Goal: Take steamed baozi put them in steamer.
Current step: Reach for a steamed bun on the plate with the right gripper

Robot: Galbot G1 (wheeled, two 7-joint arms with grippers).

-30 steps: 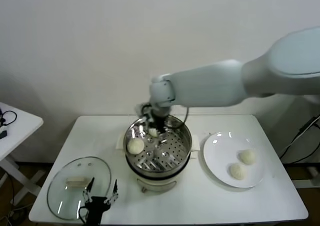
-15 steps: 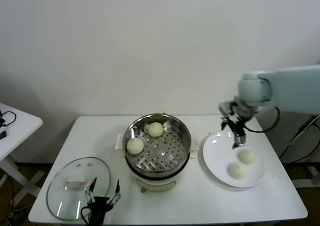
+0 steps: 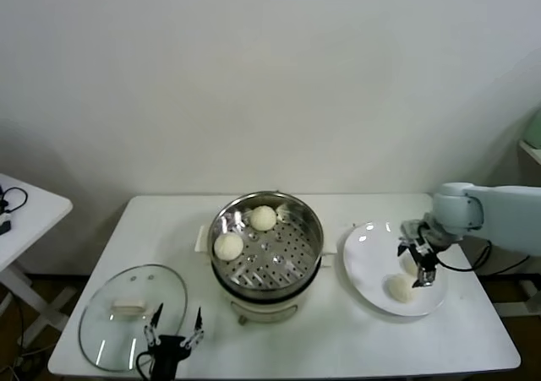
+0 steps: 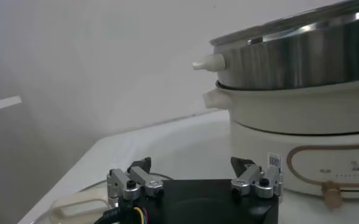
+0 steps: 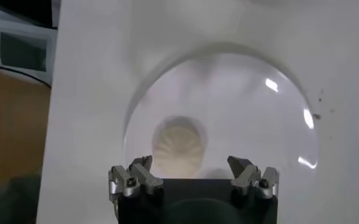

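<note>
Broadly, a smooth white rectangular table (image 3: 355, 330) carries everything. Largest on it is the steamer (image 3: 267, 250), a round pot of shiny stainless steel with a perforated tray floor, seated on a cream-white base with small side handles; the left wrist view shows its polished wall (image 4: 301, 58) above that matte base. Two steamed baozi lie inside on the holes, smooth cream-white domes: one at the far side (image 3: 263, 218), one against the left wall (image 3: 228, 246), apart from each other.

Left of the steamer, near the table's front edge, lies a round glass lid (image 3: 133, 315), clear and domed, with a pale bar handle at its centre. To the right of the steamer sits a flat, glossy white plate (image 3: 365, 267) bearing highlights on its glaze.

The right gripper (image 3: 420, 267) hangs low over the plate, its dark fingers spread wide and holding nothing. A baozi (image 3: 400, 289) rests on the plate just beside it; another bun is mostly hidden behind the gripper. In the right wrist view a pleated bun (image 5: 179, 145) sits directly beyond the spread fingertips.

The left gripper (image 3: 173, 340) waits at the front edge beside the lid, prongs splayed apart and empty.
</note>
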